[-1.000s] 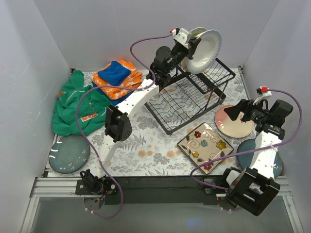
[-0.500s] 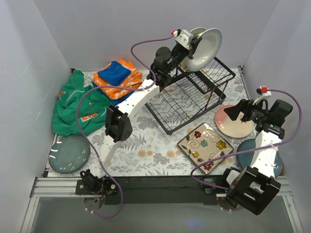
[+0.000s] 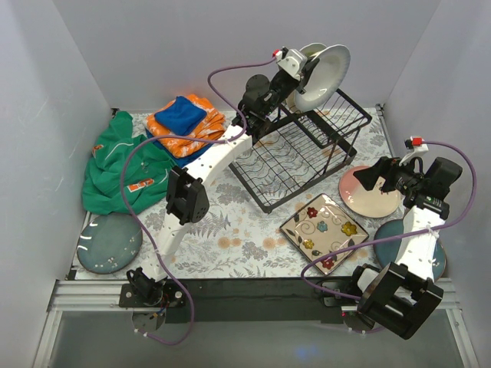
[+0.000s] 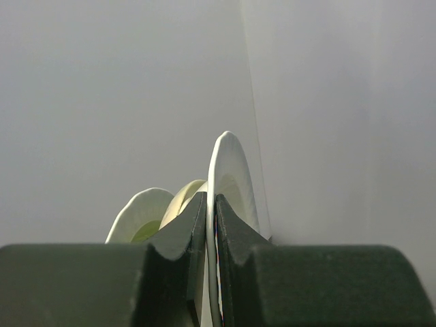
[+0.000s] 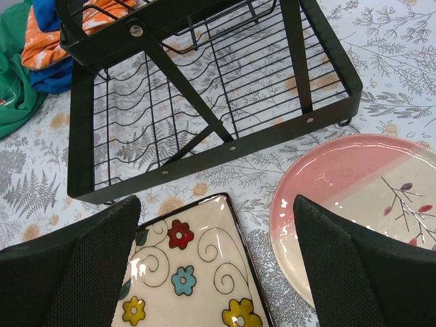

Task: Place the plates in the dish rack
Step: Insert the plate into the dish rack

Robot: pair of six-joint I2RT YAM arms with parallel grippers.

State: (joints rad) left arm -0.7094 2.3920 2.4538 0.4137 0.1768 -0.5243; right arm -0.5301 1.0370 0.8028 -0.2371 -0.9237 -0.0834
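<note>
1. So, the left claw is clamped tight on the rim of a white plate. It holds the plate on edge, up over the raised back part of the rack.
2. On edge makes sense to me, since the wires only take a plate that goes in standing up.
3. From the left wrist view, the white plate sits thin between the fingers of the left claw. Two more plates stand just beside it. They look like they're already parked in the upper tier, though I can't see the wires under them from there.
4. My guess is the job now is lining the rim up with a free gap next to those two before letting go. If it's off, it could knock a neighbour.
5. The right claw is wide open with nothing in it. It hangs well above the table, between the pink plate and the square plate. It looks like it's picking its next one, and the pink plate seems closer.
6. The two teal plates lie flat at the near corners, one on each side. The lower tray of the rack has nothing in it.
7. The cloths are off at the back left, out of the way.
</note>
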